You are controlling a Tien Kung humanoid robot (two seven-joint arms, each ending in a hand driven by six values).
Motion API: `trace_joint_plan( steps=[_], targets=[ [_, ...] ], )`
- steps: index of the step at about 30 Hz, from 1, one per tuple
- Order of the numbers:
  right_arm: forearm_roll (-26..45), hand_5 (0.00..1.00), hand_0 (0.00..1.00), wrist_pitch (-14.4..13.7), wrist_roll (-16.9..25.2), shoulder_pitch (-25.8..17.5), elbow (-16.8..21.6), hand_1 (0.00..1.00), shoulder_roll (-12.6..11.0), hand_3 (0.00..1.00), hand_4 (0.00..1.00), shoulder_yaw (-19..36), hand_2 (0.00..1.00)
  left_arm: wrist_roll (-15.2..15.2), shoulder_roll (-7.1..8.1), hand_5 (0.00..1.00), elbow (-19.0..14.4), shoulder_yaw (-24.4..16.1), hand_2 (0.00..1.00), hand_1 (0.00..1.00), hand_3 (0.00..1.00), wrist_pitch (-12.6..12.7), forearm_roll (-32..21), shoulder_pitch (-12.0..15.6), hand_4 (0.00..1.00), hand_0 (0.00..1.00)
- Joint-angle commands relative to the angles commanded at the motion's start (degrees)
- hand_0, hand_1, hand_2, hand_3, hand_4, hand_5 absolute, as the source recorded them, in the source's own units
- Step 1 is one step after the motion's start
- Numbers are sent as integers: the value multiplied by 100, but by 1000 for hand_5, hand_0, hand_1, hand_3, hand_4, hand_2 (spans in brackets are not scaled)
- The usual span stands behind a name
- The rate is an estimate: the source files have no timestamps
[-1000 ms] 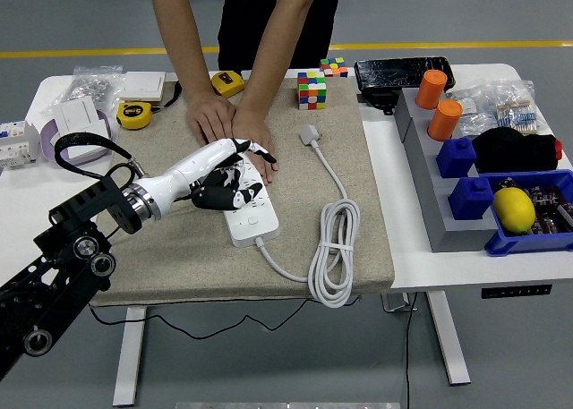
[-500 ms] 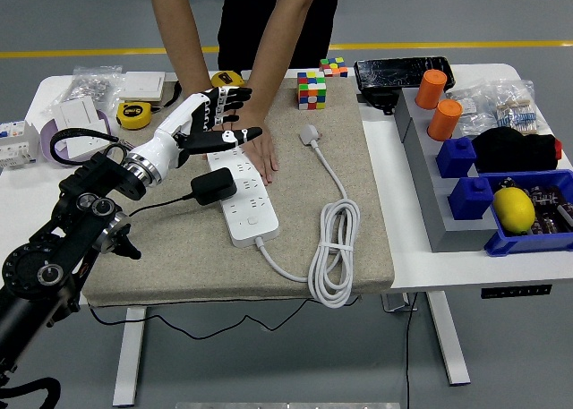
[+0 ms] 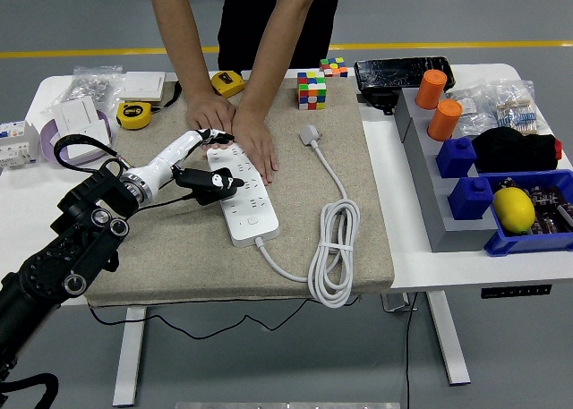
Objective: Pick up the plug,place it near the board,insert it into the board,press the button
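Black plug (image 3: 212, 183) sits in the white board (image 3: 238, 191) (button unpressed, seemingly), left hand (image 3: 204, 155) loosely open above it.

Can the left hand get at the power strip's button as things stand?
Probably yes: the left hand is already over the power strip by the black plug. The person's hands press its far end only, leaving the near part free.

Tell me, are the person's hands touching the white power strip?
Touching. The head view shows the person's hands pressed flat on the far end of the power strip, with no gap.
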Motion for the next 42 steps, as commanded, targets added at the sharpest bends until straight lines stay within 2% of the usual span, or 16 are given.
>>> trace_joint_plan(
  steps=[3,10,11,16,17,22,23,28,29,34,35,40,42],
  targets=[
    [0,949,976,0,1,-5,0,936,-3,840,998,3,866,-56,10,275,53,9,834,927,794,76,408,8,998,951],
    [-2,949,976,-1,1,-28,0,936,-3,841,998,9,865,-111,15,273,108,14,828,921,789,248,1003,49,998,933],
    [-2,949,976,-1,3,-31,0,935,-3,841,998,11,865,-115,20,265,119,19,802,890,773,270,1088,59,998,904],
    [-8,949,976,-3,3,-41,0,935,1,841,998,16,865,-128,31,265,130,67,802,890,773,344,1255,106,998,904],
    [-8,949,976,-4,2,-44,0,934,2,840,998,17,865,-134,30,265,134,80,653,707,660,368,1290,113,998,727],
    [-6,949,976,-6,3,-45,0,934,0,840,998,15,865,-146,25,265,154,129,653,707,660,475,1383,133,998,727],
    [-3,950,976,-6,6,-41,0,934,-3,841,998,13,866,-138,26,244,151,134,451,449,513,492,1382,132,928,482],
    [12,950,976,-11,5,-26,0,934,-1,841,998,11,866,-154,21,244,158,153,451,449,513,612,1400,110,928,482],
    [15,950,976,-13,4,-24,0,934,-1,841,998,12,866,-161,20,229,161,154,394,319,492,630,1398,109,743,388],
    [16,950,976,-17,4,-22,0,934,-1,841,998,18,866,-170,22,229,164,166,394,319,492,657,1410,107,743,388],
    [15,949,976,-17,5,-23,0,934,-1,840,998,19,866,-165,22,214,165,165,355,271,478,654,1426,107,694,362],
    [11,949,976,-17,9,-18,0,934,1,840,998,26,866,-128,29,214,177,163,355,271,478,594,1505,109,694,362],
    [12,949,976,-19,10,-18,0,934,2,842,998,29,866,-120,34,208,163,161,339,253,458,580,1518,117,665,358]
  ],
)
